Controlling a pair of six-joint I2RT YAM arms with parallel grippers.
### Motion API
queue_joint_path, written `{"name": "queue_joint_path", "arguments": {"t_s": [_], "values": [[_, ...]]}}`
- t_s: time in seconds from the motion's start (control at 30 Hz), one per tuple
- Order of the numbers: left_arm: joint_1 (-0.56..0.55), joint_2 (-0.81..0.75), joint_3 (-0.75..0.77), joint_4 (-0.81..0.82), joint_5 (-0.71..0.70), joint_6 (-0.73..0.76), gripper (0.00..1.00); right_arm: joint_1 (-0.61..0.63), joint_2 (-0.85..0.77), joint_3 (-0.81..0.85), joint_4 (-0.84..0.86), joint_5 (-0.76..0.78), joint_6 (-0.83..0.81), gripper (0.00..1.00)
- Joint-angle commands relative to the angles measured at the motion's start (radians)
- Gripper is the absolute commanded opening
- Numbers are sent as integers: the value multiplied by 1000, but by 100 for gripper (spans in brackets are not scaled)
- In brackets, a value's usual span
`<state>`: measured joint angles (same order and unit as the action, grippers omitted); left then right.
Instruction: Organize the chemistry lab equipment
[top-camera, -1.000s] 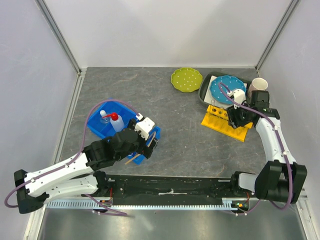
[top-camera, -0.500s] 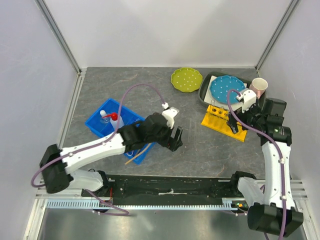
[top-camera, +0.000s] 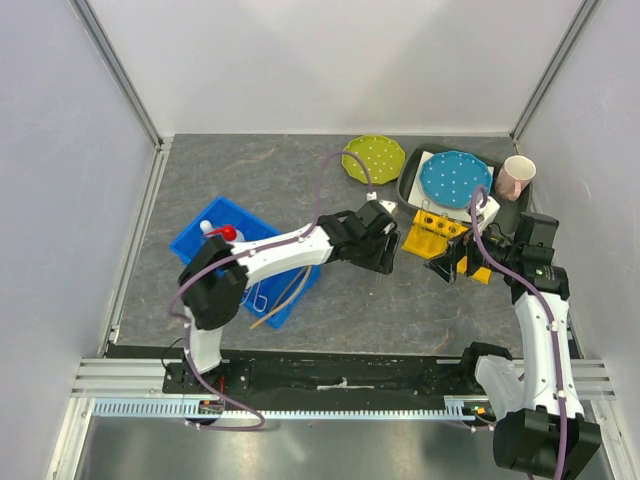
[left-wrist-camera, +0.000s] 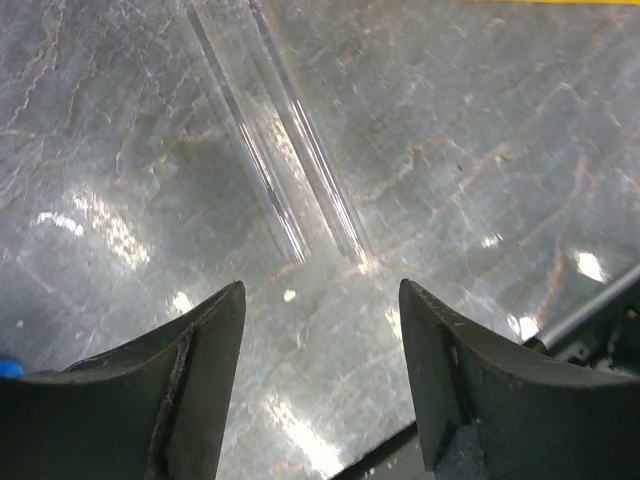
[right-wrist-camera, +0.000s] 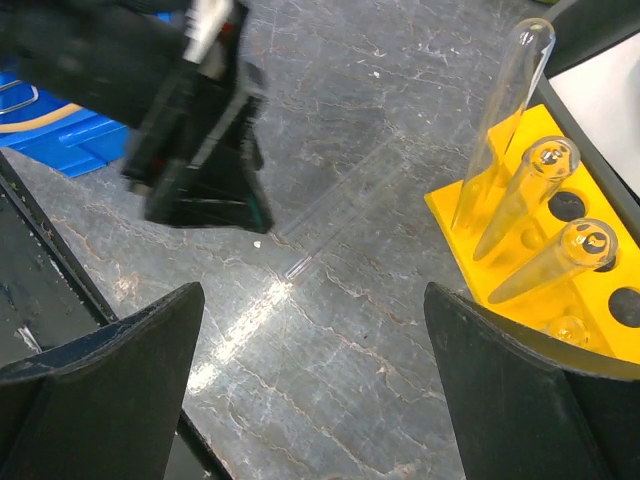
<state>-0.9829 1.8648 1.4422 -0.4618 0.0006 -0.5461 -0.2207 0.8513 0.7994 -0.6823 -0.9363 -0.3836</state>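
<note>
Two thin clear glass tubes (left-wrist-camera: 300, 170) lie side by side on the grey table, just ahead of my open, empty left gripper (left-wrist-camera: 320, 300). They also show in the right wrist view (right-wrist-camera: 335, 215). My left gripper (top-camera: 383, 258) reaches to mid-table beside the yellow rack (top-camera: 455, 245). My right gripper (top-camera: 447, 268) is open and empty, hovering at the rack's near-left edge. The rack holds three glass tubes (right-wrist-camera: 525, 195). The blue bin (top-camera: 205, 255) holds the red-capped squeeze bottle (top-camera: 226, 238), the small flask (top-camera: 207, 228), the tan tube (top-camera: 283, 298) and the wire tongs (top-camera: 257, 296).
A green dotted plate (top-camera: 372, 158) lies at the back. A blue dotted plate (top-camera: 455, 178) sits in a dark tray (top-camera: 408, 185), with a pink cup (top-camera: 515, 177) at its right. My left arm (top-camera: 290, 250) spans from the bin to mid-table.
My left gripper has swung right from over the blue bin to the table beside the rack. My right gripper has moved off the rack towards the near left.
</note>
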Motion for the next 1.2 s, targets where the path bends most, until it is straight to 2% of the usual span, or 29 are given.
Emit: {"name": "queue_joint_path", "arguments": {"t_s": [0.0,0.1,0.17,0.2,0.37,1.17], "values": [[4,131,162,-130,-50,-28,68,-5,-52,-20,89,-61,20,98],[6,220,262,-217,-91,-6,59,-5,-61,-23,112,-45,41,98],[7,253,317,-245,-123,0,58,-5,-61,-23,116,-42,51,98],[6,279,329,-254,-126,6,53,-5,-64,-25,118,-41,52,98],[6,342,400,-288,-108,15,48,-5,-74,-31,127,-35,63,98],[9,479,520,-383,-209,-6,47,-5,-92,-45,145,-30,81,98]]}}
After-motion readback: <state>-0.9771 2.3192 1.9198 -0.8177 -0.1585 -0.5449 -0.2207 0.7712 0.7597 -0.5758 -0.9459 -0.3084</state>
